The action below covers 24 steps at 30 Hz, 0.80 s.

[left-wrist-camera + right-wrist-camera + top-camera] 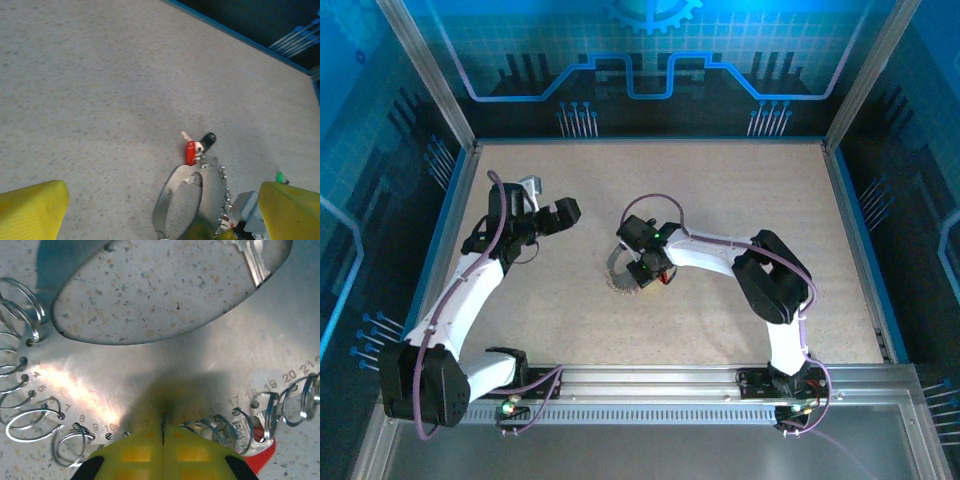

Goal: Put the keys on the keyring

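- Left wrist: left gripper [162, 207] is hovering, spread wide, red key [190, 152] lying straight ahead at the keyring [212, 192]'s far rim.
- Right gripper [162, 437], pinched together, is sitting nearer, over the keyring.

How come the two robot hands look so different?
The left gripper is wide open, its yellow fingers far apart; the right gripper is shut tight. The left gripper holds nothing, while the right gripper pinches the edge of the metal keyring. The left gripper sits off to one side of the keyring; the right gripper is right at it. Both are yellow-tipped.
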Available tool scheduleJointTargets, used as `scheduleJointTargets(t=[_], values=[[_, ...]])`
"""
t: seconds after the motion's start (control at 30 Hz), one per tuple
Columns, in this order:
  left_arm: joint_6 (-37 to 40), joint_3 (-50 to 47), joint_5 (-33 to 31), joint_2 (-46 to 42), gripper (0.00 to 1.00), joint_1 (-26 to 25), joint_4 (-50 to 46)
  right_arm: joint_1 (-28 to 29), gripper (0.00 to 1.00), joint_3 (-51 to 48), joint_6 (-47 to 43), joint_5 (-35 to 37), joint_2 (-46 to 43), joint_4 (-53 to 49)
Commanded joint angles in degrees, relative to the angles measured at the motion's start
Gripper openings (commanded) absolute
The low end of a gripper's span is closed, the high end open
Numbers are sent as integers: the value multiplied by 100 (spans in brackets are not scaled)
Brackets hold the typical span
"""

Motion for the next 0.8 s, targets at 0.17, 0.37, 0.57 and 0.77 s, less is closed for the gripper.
scheduleJointTargets(t=[0.17,0.37,0.57,0.77], values=[[757,-1154,1597,-688,88,-284,2514,-123,0,-133,-878,-113,-1286,-11],[2115,-1530,2520,-951,83,-993,3105,-186,0,-437,-1609,-586,-2099,327],[3504,-1548,2979,-1152,64,-1360,2603,-282,0,-551,-2066,-1213,-2758,308],[3997,-1440,3135,-1086,61,-1546,2147,-409,0,-871,-2178,-1885,-3424,637]])
